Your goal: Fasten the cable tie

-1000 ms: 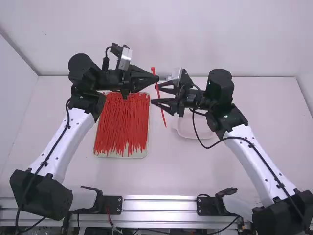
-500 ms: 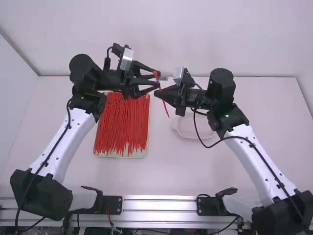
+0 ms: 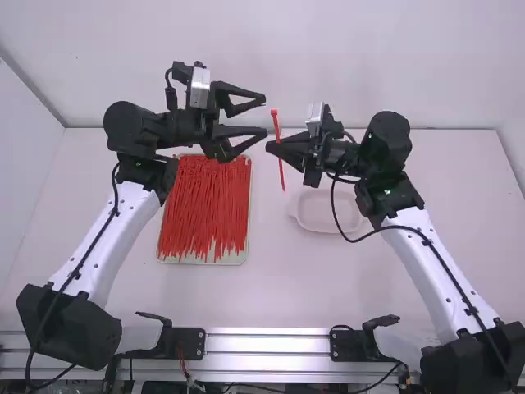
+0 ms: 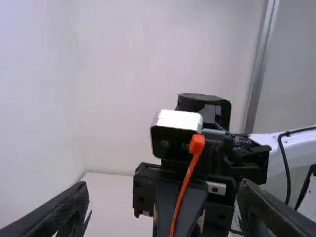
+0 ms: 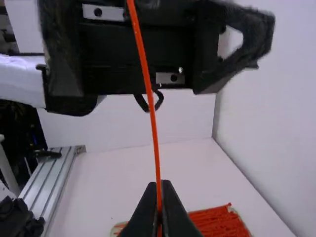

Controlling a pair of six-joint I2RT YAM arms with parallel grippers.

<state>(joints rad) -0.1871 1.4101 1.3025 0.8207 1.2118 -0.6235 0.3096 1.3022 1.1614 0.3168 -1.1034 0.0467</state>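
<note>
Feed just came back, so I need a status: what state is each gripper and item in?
left gripper: open, empty
right gripper: shut on the cable tie
cable tie: straight, upright, not looped
tray: stacked with loose red ties
container: looks empty

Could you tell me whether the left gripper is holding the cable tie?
No, the left gripper stands open beside the cable tie, which the right gripper pinches.
</note>
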